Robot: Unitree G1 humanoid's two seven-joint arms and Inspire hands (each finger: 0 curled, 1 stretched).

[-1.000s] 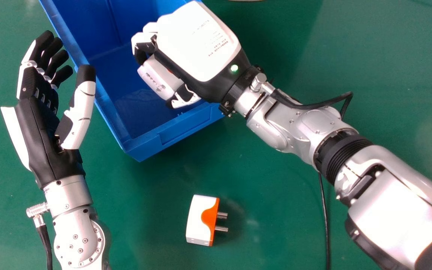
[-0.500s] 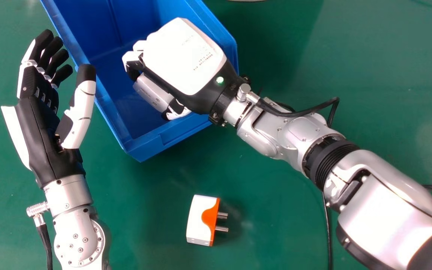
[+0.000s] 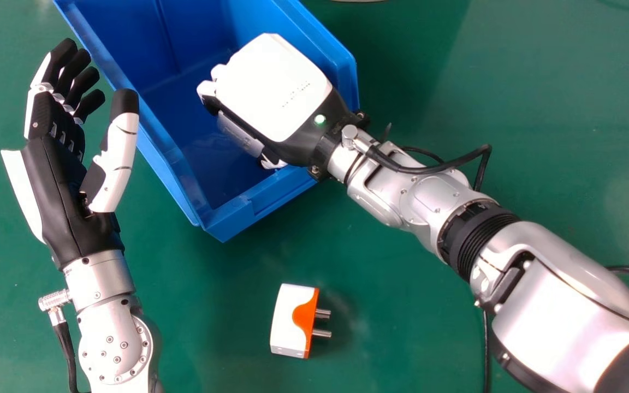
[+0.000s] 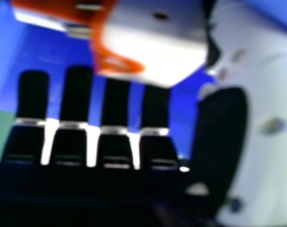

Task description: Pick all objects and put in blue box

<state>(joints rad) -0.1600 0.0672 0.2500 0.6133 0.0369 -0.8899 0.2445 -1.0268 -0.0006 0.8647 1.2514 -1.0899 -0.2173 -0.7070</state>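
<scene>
In the head view, my right hand (image 3: 273, 90) is over the front half of the blue box (image 3: 227, 221), palm down, curled round a white plug adapter (image 3: 239, 135) mostly hidden beneath it. The right hand view shows my right hand (image 4: 117, 146) with the white and orange adapter (image 4: 157, 49) between its fingers and the thumb, pins exposed. Beyond those pins is part of another orange and white object (image 4: 53, 7). A second adapter (image 3: 291, 322) lies on the green table, pins pointing right. My left hand (image 3: 69, 180) is open beside the box's left wall.
The box's near corner lies between my two hands. A black cable (image 3: 486, 344) runs down the table beneath my right forearm. The edge of a pale round thing (image 3: 359, 0) shows at the head view's top.
My right hand has moved nearer in the head view, over the box's front, still holding the adapter. The box's near end has shifted right. My left hand has barely moved.
</scene>
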